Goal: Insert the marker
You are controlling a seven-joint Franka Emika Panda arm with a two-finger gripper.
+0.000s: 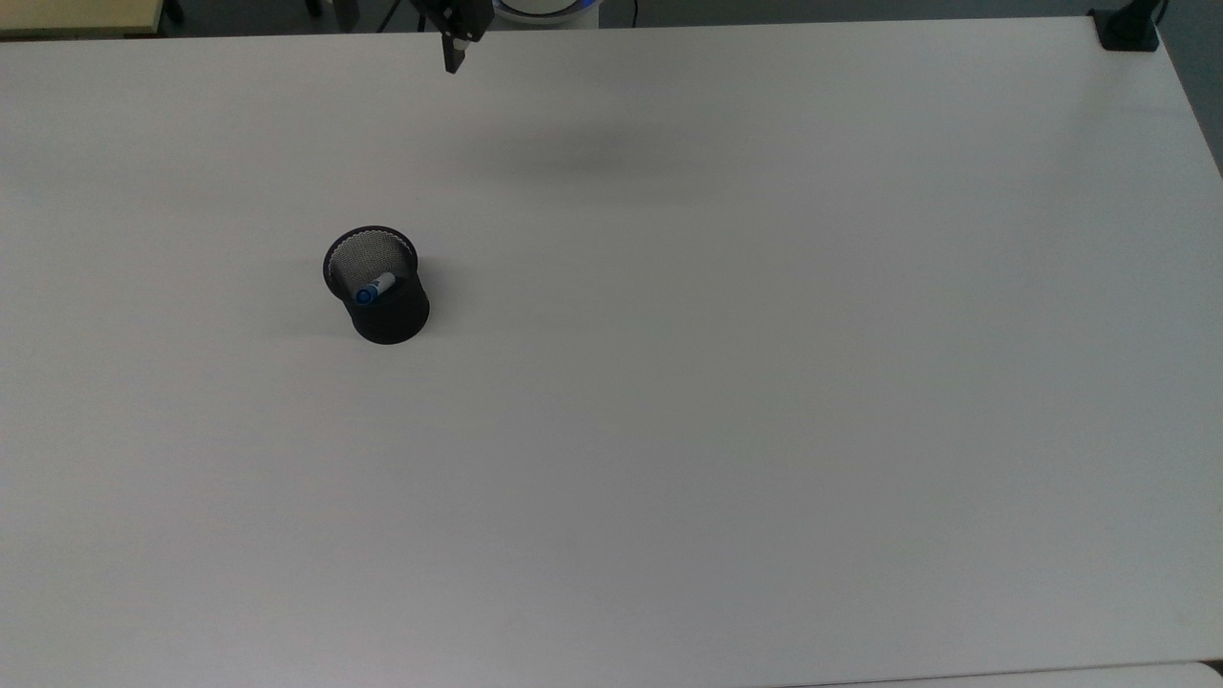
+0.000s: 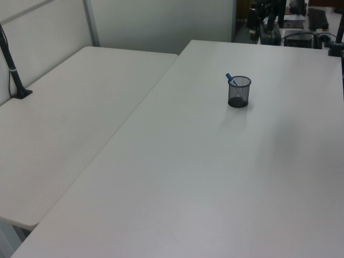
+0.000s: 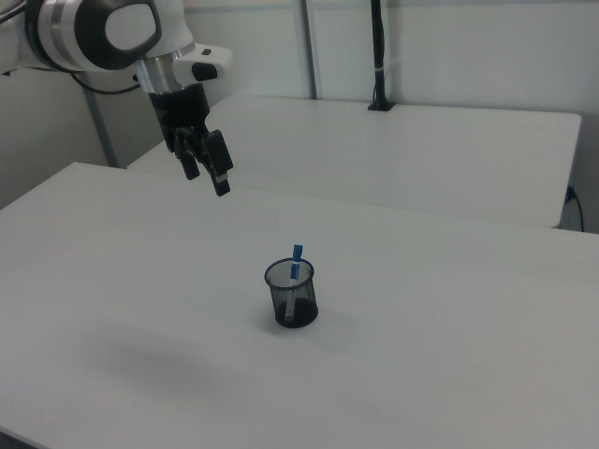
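The gripper (image 3: 207, 174) hangs high above the table (image 3: 449, 374), well apart from the cup (image 3: 291, 295), with nothing between its fingers. The fingers stand apart, as the right view shows; in the top view one fingertip (image 1: 455, 57) pokes in at the upper edge. Being empty and raised that far off suggests the arm has no more work at the cup and is clear of it.

The marker (image 3: 295, 271) stands inside the black mesh cup, leaning against the rim, its blue end sticking up just past the top. In the top view the marker (image 1: 375, 288) shows a white barrel and a blue end, resting toward the rim on the top view's lower side. In the left view the marker (image 2: 230, 79) tilts to the left view's left. By this the insertion looks done.
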